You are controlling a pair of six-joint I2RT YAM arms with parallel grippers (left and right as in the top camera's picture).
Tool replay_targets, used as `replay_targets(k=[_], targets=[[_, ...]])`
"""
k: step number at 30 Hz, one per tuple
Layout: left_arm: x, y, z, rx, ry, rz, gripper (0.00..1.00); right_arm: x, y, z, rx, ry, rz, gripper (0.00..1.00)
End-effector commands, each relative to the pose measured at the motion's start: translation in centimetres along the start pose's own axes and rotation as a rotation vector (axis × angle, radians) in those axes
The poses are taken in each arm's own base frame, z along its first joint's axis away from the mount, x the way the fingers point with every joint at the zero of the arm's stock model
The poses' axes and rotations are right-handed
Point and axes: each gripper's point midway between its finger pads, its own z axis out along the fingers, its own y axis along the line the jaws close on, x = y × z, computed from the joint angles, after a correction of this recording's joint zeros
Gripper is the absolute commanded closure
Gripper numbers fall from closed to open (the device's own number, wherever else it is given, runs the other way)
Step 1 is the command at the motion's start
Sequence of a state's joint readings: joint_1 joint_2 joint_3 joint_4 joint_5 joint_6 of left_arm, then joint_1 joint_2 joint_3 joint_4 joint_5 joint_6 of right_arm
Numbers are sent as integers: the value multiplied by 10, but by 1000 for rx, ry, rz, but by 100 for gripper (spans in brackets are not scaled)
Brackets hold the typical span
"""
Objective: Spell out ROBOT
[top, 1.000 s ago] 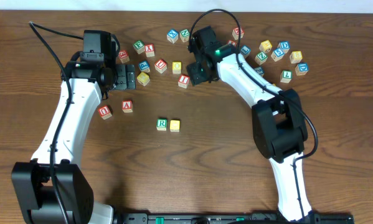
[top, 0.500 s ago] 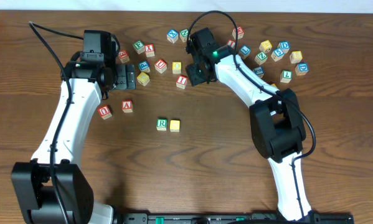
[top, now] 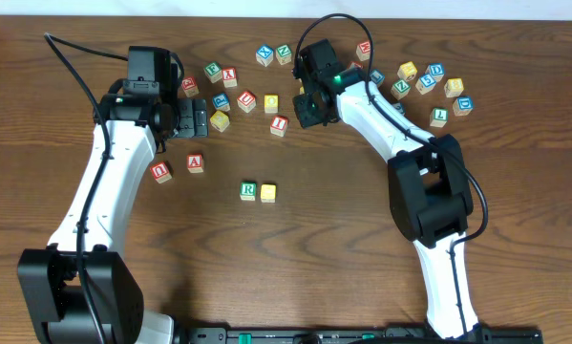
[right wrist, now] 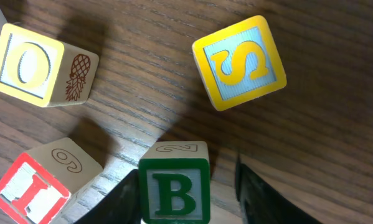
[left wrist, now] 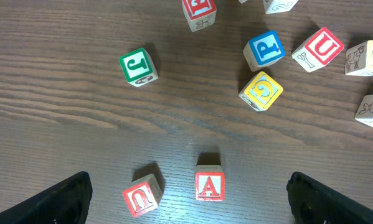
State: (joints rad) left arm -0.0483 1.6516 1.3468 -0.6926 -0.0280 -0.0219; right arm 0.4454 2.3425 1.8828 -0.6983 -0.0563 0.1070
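Right wrist view first: my right gripper point(right wrist: 186, 177) stands astride the green B cube point(right wrist: 173, 194), one finger point(right wrist: 121, 202) at the cube's side and the other finger point(right wrist: 254, 196) a little off it, with a strip of bare wood showing between them, so I have not clamped it. The cube sits flat on the table point(right wrist: 335, 155), its B facing up at me. Just beyond my fingertips lie a yellow S cube point(right wrist: 239, 62), a yellow-framed O cube point(right wrist: 33, 65) with a pineapple on its side face, and a red I cube point(right wrist: 30, 193) close to the B. From above, this gripper sits at the back of the table among the scattered cubes. My left gripper point(top: 194, 118) is spread wide with nothing between its fingers; below it I see a red A cube point(left wrist: 209, 185) and a red U cube point(left wrist: 141, 198), with a green J cube point(left wrist: 137, 66), a blue P cube point(left wrist: 264, 48) and a yellow G cube point(left wrist: 261, 90) farther out. Mid-table, well apart from both grippers, the green R cube point(top: 248, 191) lies with a yellow cube point(top: 268, 192) just beside it, a small gap between them.
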Motion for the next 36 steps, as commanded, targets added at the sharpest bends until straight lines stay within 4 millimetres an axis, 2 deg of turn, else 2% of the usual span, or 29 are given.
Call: replay_targets(k=[1,14,21,36], targets=[[1,1,1,0,5,3,2,3,1,4,-5,11,13,60],[1,1,1,0,5,3,2,4,1,4,-4,15,13,71],[1,1,1,0,5,3,2,9,0,4,-2,34,14,80],[1,1,1,0,5,3,2,14,1,4,-1,55,13,84]])
